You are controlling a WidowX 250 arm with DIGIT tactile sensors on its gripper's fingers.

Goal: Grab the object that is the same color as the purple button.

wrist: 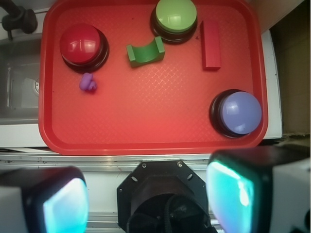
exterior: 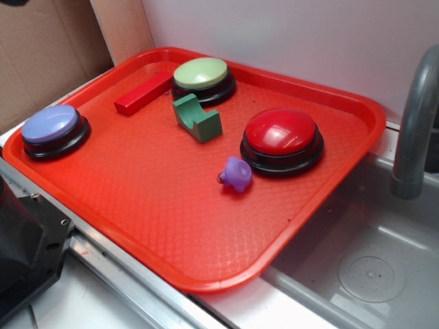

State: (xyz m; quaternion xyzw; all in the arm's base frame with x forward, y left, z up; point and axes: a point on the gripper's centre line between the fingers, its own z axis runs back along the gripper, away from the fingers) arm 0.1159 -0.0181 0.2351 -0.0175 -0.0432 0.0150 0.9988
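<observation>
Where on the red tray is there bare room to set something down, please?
The tray's near half, between the purple button and the small purple cup, lies bare. The far half is crowded: red block, green button, green notched block, red button.

This looks like a toy kitchen set up as a robot test bench. A grey sink (exterior: 370, 267) with a round drain fills the lower right of the exterior view, and a grey faucet (exterior: 415, 130) rises at the right edge. A red tray (exterior: 171, 226) lies on the counter beside the sink. Cardboard (exterior: 41, 41) and a plain white wall (exterior: 295, 34) stand behind.
</observation>
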